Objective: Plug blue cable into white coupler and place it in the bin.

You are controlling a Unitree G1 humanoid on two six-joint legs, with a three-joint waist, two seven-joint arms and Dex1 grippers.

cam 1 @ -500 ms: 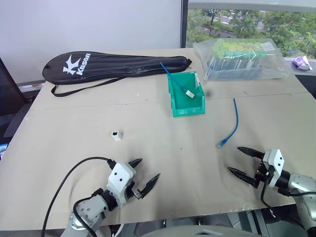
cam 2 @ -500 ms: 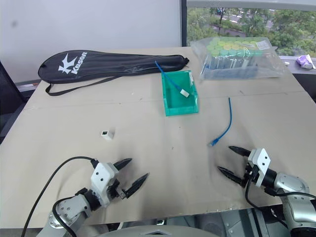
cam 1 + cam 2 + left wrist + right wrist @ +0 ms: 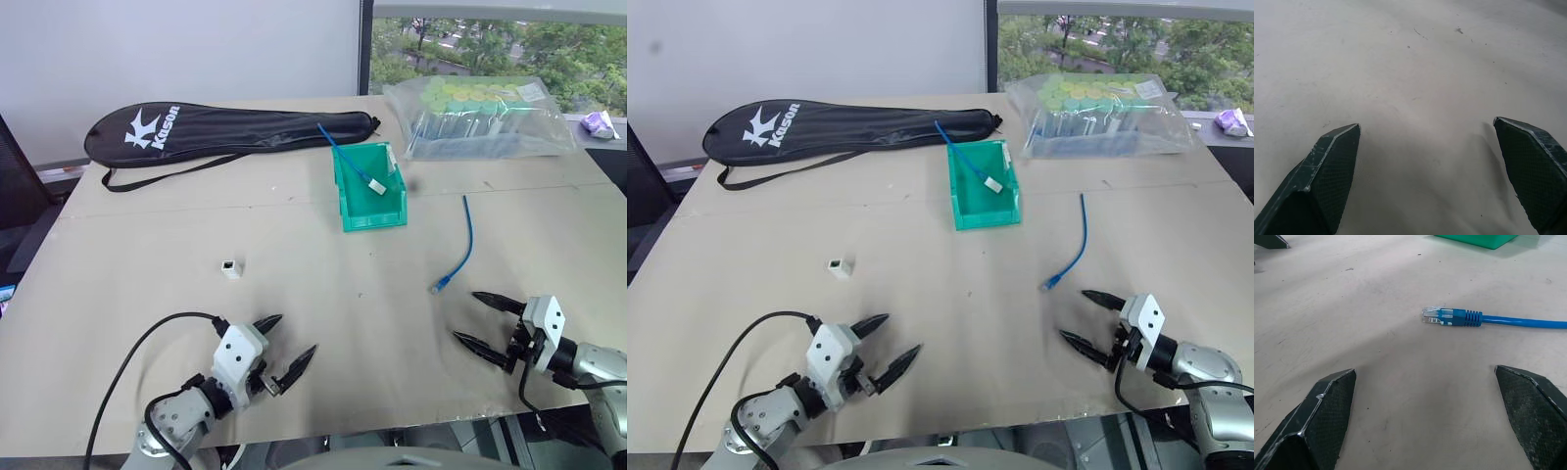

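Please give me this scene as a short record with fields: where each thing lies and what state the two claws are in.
blue cable: loose on table, right of bin
white coupler: alone on table, nothing plugged in
bin: green, holds another blue cable with a white end
left claw: open, empty
right claw: open, empty, near the cable's plug

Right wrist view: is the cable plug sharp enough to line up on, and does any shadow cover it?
Right wrist view: the blue cable plug is crisp, lying in bright light just past a soft shadow; the near fingers blur slightly. Left wrist view: soft, featureless table.
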